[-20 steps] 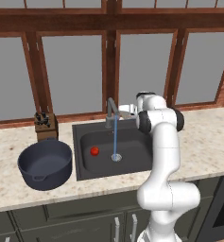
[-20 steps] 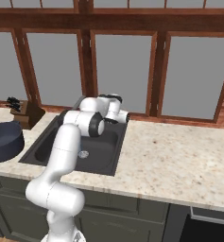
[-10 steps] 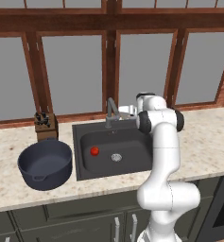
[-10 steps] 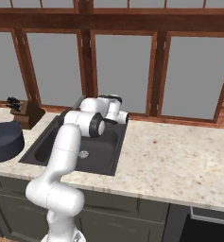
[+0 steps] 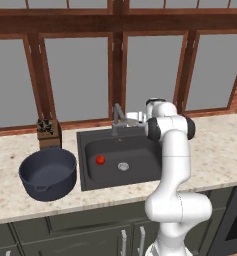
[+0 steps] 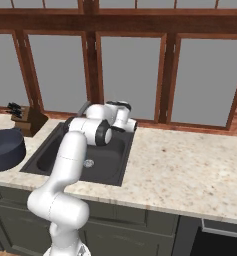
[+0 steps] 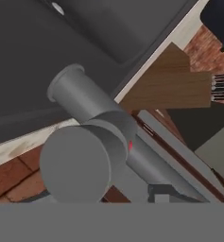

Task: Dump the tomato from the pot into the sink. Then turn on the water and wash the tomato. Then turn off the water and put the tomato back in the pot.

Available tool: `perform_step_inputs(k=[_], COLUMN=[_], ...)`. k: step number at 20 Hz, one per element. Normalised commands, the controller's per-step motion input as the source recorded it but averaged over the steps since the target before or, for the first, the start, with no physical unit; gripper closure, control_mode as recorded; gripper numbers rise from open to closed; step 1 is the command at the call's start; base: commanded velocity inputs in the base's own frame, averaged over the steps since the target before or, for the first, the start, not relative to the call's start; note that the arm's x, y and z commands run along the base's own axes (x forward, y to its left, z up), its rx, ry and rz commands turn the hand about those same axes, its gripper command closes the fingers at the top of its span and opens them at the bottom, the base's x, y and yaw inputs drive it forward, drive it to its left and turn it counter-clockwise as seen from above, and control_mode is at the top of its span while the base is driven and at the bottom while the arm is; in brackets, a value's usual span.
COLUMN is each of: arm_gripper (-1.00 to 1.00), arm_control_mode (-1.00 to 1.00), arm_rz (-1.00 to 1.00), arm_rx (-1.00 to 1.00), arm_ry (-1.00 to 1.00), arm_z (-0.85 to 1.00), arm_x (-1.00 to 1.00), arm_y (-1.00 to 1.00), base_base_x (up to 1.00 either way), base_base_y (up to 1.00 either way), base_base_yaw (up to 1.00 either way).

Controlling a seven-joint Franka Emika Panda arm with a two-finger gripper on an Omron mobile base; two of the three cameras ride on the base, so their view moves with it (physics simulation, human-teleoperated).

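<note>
The sink (image 5: pixel 121 159) is the anchor here, a black basin sunk into the speckled counter (image 5: pixel 215 150), and the tomato (image 5: pixel 100 160) sits on its floor, left of the silver drain (image 5: pixel 123 166) and close to the left wall, touching nothing else. Off to the left of the sink, on the counter, stands the pot (image 5: pixel 48 173), upright with nothing inside it, well apart from the tomato. Behind the pot and near the sink's back left corner is the wooden knife block (image 5: pixel 49 134). At the back rim of the sink rises the grey faucet (image 5: pixel 118 120), and no stream falls from its spout. The gripper (image 5: pixel 131 117) is up at that back rim, just beside the faucet on its right, the white arm bent over the sink's right side. From the hand camera the faucet's body (image 7: pixel 87 142) looms very close, with the sink's dark wall above it and the knife block beyond. How the fingers stand I cannot tell: the fingertips are lost against the faucet in the base views, so whether they are spread or pressed together stays unclear.
</note>
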Motion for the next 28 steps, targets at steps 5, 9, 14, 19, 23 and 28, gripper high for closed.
perform_step_inputs(k=[5, 9, 14, 19, 23, 28], arm_gripper=[-1.0, -1.0, -1.0, -1.0, -1.0, -1.0], arm_control_mode=[-1.0, -1.0, -1.0, -1.0, -1.0, -1.0], arm_rz=[0.0, 0.0, 0.0, -0.01, -0.04, -0.06], arm_rx=[-0.22, -0.3, -0.26, -0.18, -0.13, -0.15], arm_ry=[-0.16, -0.14, -0.1, -0.05, -0.01, -0.01], arm_z=[0.86, 0.85, 0.88, 1.0, 1.0, 1.0], arm_x=[0.0, 0.01, 0.18, 0.25, 0.37, 0.12], arm_y=[0.0, 0.0, 0.0, -0.02, -0.14, -0.39], base_base_x=[0.0, 0.0, 0.0, 0.0, 0.0, 0.0], base_base_y=[0.0, 0.0, 0.0, 0.0, 0.0, 0.0], base_base_yaw=[0.0, 0.0, 0.0, 0.0, 0.0, 0.0])
